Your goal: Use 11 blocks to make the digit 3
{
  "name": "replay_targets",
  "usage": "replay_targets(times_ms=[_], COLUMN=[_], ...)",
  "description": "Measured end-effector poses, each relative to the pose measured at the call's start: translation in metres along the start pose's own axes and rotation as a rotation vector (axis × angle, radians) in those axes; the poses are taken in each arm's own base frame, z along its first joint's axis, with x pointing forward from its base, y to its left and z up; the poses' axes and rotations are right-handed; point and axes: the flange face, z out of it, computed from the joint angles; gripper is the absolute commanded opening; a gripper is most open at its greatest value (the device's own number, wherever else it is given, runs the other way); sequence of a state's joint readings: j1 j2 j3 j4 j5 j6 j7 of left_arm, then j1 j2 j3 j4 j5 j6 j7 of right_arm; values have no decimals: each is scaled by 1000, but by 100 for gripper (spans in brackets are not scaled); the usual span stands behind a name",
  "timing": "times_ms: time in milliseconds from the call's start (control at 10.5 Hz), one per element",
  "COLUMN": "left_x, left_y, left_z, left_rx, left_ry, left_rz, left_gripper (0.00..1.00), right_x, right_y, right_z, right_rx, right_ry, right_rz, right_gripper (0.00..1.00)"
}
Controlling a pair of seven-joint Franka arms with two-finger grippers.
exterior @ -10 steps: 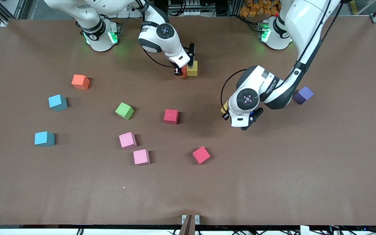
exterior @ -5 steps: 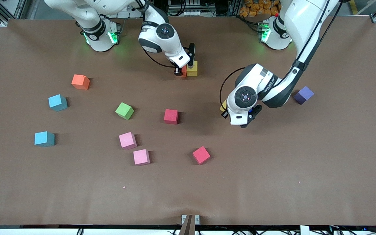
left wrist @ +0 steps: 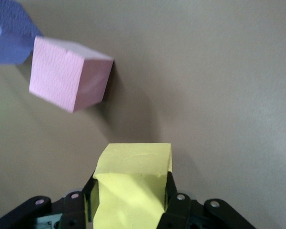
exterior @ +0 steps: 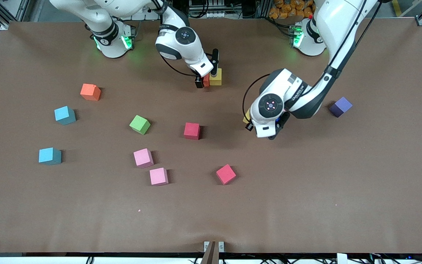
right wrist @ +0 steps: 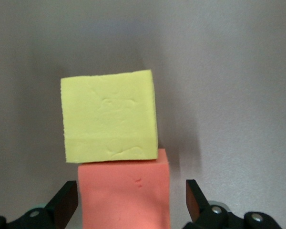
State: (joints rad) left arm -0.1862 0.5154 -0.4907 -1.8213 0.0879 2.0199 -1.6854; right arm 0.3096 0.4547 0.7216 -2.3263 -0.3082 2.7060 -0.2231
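Note:
A yellow block [exterior: 216, 77] rests on the table close to the robots' bases. An orange-red block [exterior: 206, 80] touches its side. My right gripper [exterior: 206, 79] stands open around the orange-red block [right wrist: 126, 195], with a gap at each finger, and the yellow block [right wrist: 109, 117] lies just past it. My left gripper [exterior: 248, 121] is shut on a second yellow block [left wrist: 133, 164] and hangs over the table's middle. A pink block [left wrist: 69, 74] and a purple one [left wrist: 7, 36] lie below it. No digit 3 stands on the table.
Loose on the table are an orange block [exterior: 90, 92], a green one [exterior: 140, 124], two red [exterior: 192, 131] [exterior: 226, 174], two pink [exterior: 143, 158] [exterior: 159, 176] and a purple [exterior: 340, 106]. Two light-blue cubes [exterior: 65, 115] [exterior: 50, 156] sit toward the right arm's end.
My right gripper has opened and let go of the orange-red block beside the yellow one. My left arm has carried its yellow block a little toward the bases and the right arm's end.

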Motion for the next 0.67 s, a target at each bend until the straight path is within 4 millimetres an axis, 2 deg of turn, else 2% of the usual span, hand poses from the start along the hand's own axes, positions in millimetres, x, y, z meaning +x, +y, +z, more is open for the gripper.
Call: replay_targets(times_ms=[287, 669], left_x=[-23, -66], left_y=[-23, -53], left_z=[7, 38], left_rx=[8, -33], left_ry=[23, 24], left_rz=[-95, -261], left_gripper=[45, 43], right_x=[-1, -8], right_y=[4, -1], right_z=[-5, -18], right_rx=[-8, -29], right_ry=[-42, -161], right_rz=[-1, -18], right_gripper=[100, 100])
